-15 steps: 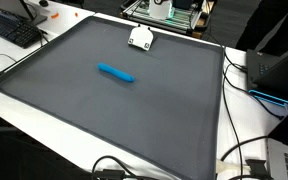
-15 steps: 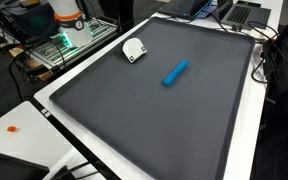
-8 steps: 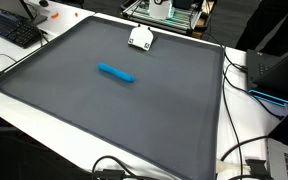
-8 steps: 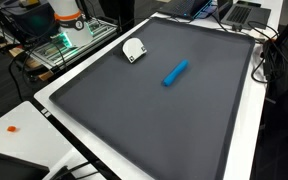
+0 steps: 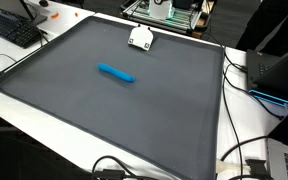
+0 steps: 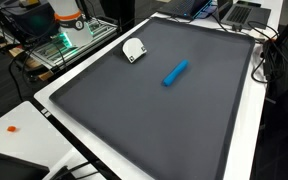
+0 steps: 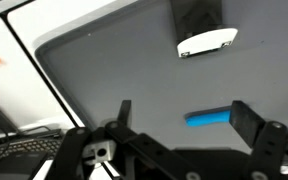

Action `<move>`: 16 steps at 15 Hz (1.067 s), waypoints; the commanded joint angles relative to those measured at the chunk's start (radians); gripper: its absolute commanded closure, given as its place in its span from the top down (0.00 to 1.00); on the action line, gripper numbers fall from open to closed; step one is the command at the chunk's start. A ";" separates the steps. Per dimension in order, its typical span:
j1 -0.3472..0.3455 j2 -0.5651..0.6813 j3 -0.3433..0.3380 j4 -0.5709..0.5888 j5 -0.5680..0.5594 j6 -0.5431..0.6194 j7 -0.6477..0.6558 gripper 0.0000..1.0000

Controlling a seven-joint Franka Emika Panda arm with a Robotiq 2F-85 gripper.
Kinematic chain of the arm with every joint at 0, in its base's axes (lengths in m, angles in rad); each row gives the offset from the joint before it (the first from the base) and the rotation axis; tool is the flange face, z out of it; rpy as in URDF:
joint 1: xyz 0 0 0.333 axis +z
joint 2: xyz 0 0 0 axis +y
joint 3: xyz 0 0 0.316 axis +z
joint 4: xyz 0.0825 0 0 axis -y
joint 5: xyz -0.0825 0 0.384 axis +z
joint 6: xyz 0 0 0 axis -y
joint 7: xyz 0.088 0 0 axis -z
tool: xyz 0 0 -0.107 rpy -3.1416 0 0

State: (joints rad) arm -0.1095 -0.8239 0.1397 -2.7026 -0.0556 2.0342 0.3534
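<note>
Blue marker-like stick (image 5: 116,73) lies flat mid grey mat (image 5: 164,120), well apart from white obj (image 5: 140,38); my gripper (image 7: 185,113) hangs above it, jaws wide apart & empty; prob light, stiff, rolls easily, so I'd pinch across its middle

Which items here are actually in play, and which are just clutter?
Likely in play:
- gripper, fingers open, over the gray mat
- blue cylinder, lying on the mat, nearest the fingers in the wrist view

Lying about:
- white object at the mat's edge
- keyboard
- cables
- small orange bit on the white table
</note>
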 commanded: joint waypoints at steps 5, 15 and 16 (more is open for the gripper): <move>0.018 0.266 0.105 0.016 0.185 0.040 0.368 1.00; 0.044 0.332 0.084 -0.002 0.167 0.133 0.442 1.00; 0.032 0.356 0.094 0.003 0.181 0.130 0.505 1.00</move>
State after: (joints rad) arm -0.0861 -0.5044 0.2423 -2.7016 0.1245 2.1589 0.7714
